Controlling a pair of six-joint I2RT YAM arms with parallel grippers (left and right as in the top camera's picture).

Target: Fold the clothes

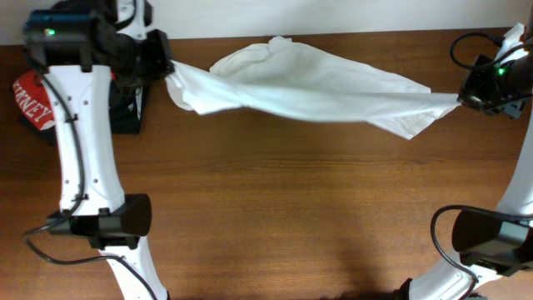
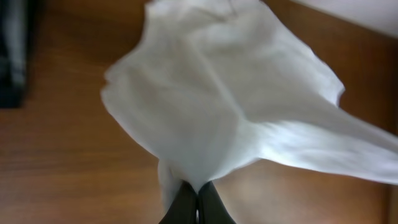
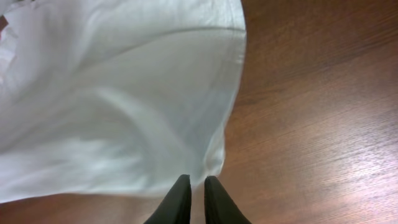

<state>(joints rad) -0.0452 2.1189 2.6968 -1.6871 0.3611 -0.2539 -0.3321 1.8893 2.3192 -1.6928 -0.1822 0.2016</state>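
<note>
T-shirt (image 1: 316,87) stretched over the counter's (image 1: 291,208) far side, left pincer (image 2: 198,205) clamped on it. Right pincer (image 3: 197,199) barely parted, grip unclear: a loose hold there drops that end, bunching.

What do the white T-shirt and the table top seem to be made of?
The white T-shirt looks like soft, thin, matte cloth, probably cotton: it drapes and wrinkles freely, and a stitched hem shows along its edge. The table looks like brown wood or a wood-look laminate, smooth with a slight sheen: fine grain lines run across it, but the pictures cannot tell which.
</note>
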